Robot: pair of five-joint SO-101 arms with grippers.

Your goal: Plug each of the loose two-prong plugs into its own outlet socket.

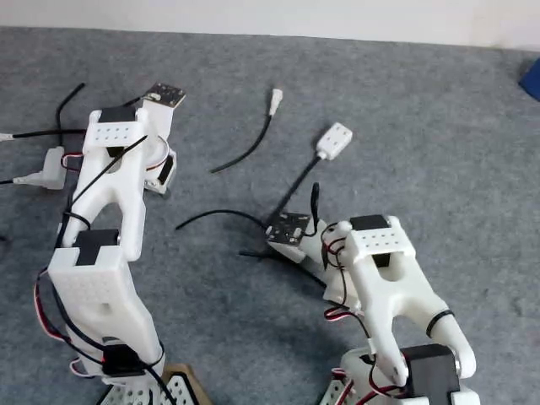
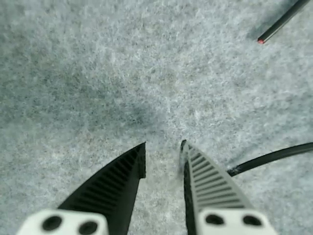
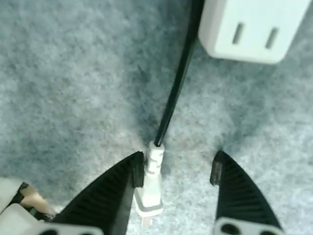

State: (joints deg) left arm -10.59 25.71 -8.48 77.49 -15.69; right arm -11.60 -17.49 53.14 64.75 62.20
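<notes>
step: grasp of first plug, not yet clamped | right gripper (image 3: 179,161) fingers wide, around two-prong plug (image 3: 150,188) on table (image 3: 63,73), touching one finger | outlet socket (image 3: 249,29) near | left gripper (image 2: 164,147) fingers narrow, holding nothing | next: close on plug, turn prongs to slots

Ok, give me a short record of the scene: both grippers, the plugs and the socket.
surface: grey carpet
left gripper: fingers nearly shut over bare carpet, black cable beside
right gripper: fingers open, astride white plug
white plug: lying flat, against one finger
outlet socket: two empty slots, beyond that plug
second plug: loose on carpet, unplugged
</notes>
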